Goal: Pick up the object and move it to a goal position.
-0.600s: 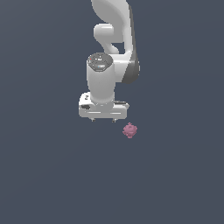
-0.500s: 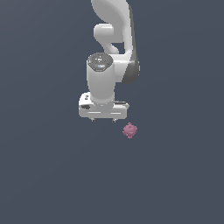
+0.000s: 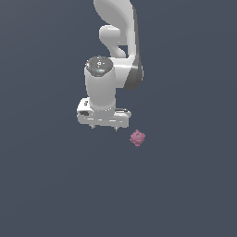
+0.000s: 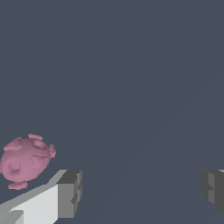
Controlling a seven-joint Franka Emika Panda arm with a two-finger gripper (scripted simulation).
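With the jaws of the gripper being held spread and the object lying outside them, a descent risks knocking it aside.

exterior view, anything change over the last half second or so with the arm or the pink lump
The arm shifted slightly to the exterior view's left and turned a little. The claw still hangs open after that small shift, holding nothing, and the pink lump lies where it was, off to the exterior view's right of the fingertips, untouched.
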